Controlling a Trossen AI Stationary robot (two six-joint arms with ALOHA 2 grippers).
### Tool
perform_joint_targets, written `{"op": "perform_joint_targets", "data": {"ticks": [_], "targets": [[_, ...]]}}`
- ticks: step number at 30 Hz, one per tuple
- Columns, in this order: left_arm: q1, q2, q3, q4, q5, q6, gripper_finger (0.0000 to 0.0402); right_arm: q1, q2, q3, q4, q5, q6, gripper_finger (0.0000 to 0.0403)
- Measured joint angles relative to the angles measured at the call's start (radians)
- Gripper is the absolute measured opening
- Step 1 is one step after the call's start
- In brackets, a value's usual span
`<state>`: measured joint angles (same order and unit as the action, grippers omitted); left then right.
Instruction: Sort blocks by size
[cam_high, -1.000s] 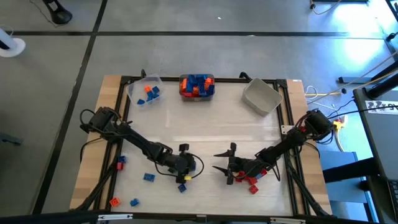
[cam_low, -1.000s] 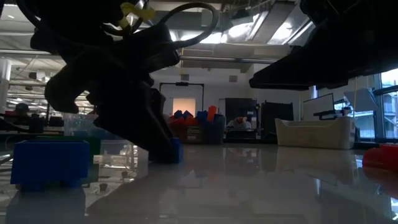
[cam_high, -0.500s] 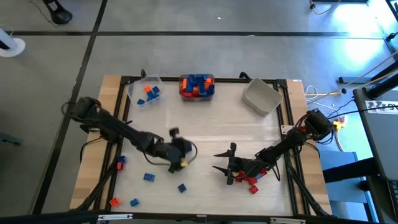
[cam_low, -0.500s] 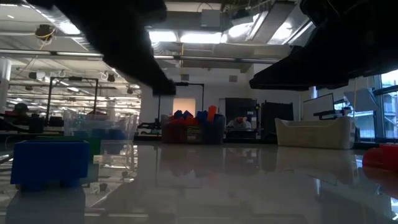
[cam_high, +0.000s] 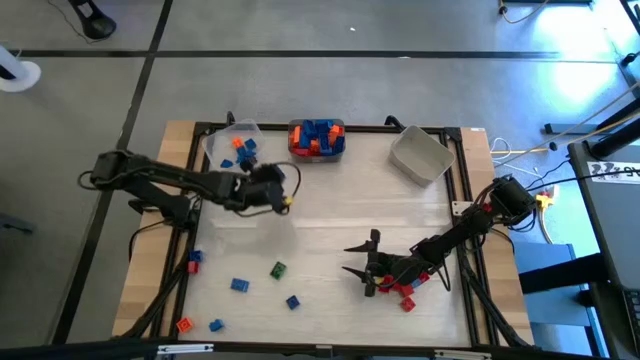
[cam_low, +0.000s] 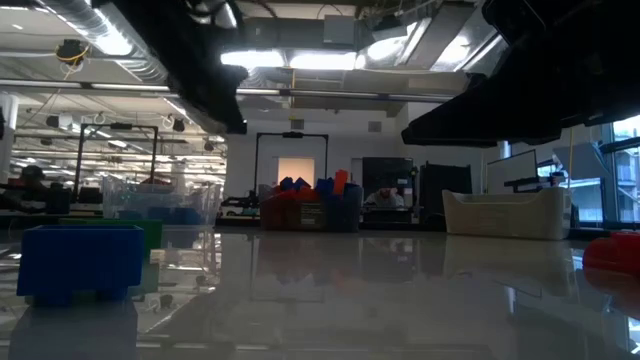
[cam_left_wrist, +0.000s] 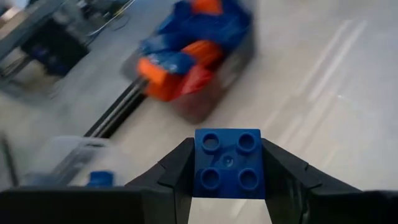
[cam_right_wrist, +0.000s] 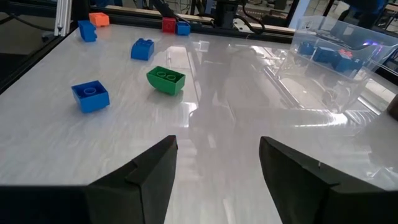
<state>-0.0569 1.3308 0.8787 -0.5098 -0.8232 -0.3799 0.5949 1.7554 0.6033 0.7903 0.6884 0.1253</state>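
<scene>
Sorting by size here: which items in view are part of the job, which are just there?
Job:
- blue block held in left claw
- loose blocks: green, blue, red pile by the open right claw
- blocks in the middle bin

Just there:
- grey bin
- cables off the table's right edge
</scene>
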Motion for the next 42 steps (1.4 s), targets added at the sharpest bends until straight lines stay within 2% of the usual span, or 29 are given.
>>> {"op": "perform_joint_targets", "data": {"ticks": [7,16,21,27,31,37,42], "targets": [[0.207,0.0,0.0,-0.071,-0.019,0.015,0.0138,0.0,0.0,0.0,-0.007,0.0,0.0,0.023],[0.457,0.002,-0.004,-0.086,-0.019,0.002,0.0139,0.0,0.0,0.0,-0.008,0.0,0.0,0.023],[0.547,0.002,-0.004,-0.086,0.046,0.002,0.0139,0.0,0.0,0.0,-0.01,0.0,0.0,0.023],[0.607,0.002,-0.004,-0.084,0.054,-0.004,0.0142,0.0,0.0,0.0,-0.015,0.0,0.0,0.023],[0.629,0.002,-0.005,-0.084,0.054,0.023,0.0163,0.0,0.0,0.0,-0.015,0.0,0.0,0.023],[0.629,0.002,-0.005,-0.085,0.055,0.043,0.021,0.0,0.0,0.0,-0.015,-0.019,0.0,0.023],[0.584,0.0,-0.001,-0.087,0.108,0.073,0.0222,0.0,0.0,0.0,-0.015,-0.028,0.0,0.023]]}}
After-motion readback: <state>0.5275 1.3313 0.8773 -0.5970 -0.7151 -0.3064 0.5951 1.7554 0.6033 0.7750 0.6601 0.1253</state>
